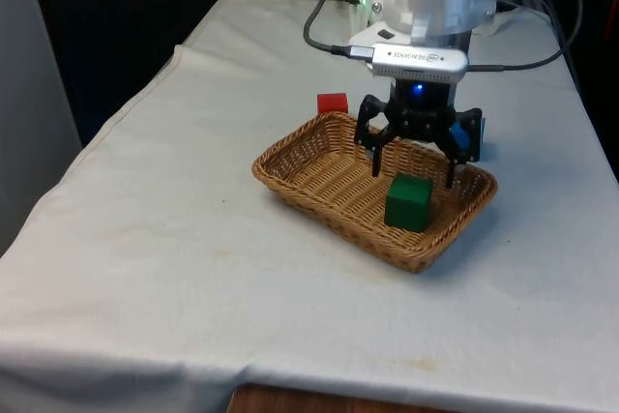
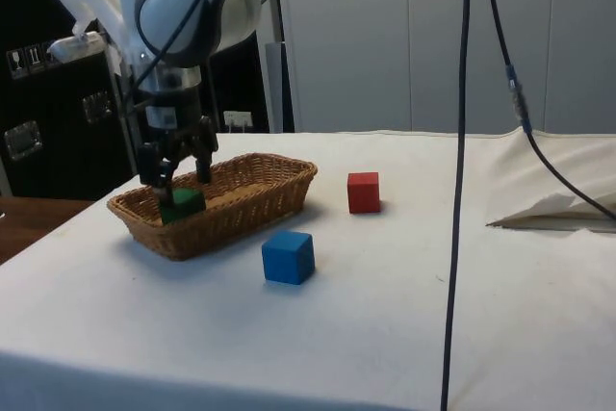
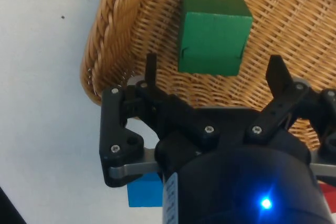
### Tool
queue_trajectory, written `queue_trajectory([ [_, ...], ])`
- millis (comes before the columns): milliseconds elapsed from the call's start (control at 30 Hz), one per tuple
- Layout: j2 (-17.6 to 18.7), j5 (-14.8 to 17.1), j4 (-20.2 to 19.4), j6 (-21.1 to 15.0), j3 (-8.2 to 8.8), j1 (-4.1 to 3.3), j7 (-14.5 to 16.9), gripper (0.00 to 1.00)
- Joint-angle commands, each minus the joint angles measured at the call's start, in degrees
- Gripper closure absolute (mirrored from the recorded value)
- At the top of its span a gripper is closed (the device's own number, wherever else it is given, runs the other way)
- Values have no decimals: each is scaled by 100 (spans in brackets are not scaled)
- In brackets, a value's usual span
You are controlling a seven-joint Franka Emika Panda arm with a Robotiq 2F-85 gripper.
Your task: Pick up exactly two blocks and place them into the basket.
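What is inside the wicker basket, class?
One green block rests on the floor of the basket, below the open gripper. The gripper hides part of the basket's floor behind it.

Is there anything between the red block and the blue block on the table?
No. In the side view, only bare white cloth lies between the red block and the blue block. The basket sits off to one side.

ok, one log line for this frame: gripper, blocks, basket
gripper: open, empty, above basket | green block: in basket, released | red block: on cloth, outside | blue block: on cloth, outside | count in basket: one of three
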State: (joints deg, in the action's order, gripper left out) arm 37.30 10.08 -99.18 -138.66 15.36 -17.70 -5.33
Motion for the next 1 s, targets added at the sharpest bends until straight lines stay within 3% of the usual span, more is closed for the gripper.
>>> queue_trajectory([
  [0,17,63,17,-34,-40,29,17,0],
  [100,-115,17,-34,57,0,0,6,0],
  [133,-11,6,11,6,0,0,0,0],
  [400,-613,-97,-350,246,34,-52,-29,0],
  [433,-567,-63,-304,264,6,-17,6,0],
  [467,-688,-109,-407,264,34,-57,-34,0],
  [667,-1209,-218,-768,401,34,-132,-103,0],
  [700,-1163,-160,-722,407,0,-80,-29,0],
  [733,-1266,-235,-808,424,29,-143,-120,0],
  [833,-1432,-315,-940,458,0,-178,-206,0],
  [933,-1581,-413,-1089,464,-52,-189,-309,0],
  [967,-1564,-378,-1054,481,-86,-143,-258,0],
])
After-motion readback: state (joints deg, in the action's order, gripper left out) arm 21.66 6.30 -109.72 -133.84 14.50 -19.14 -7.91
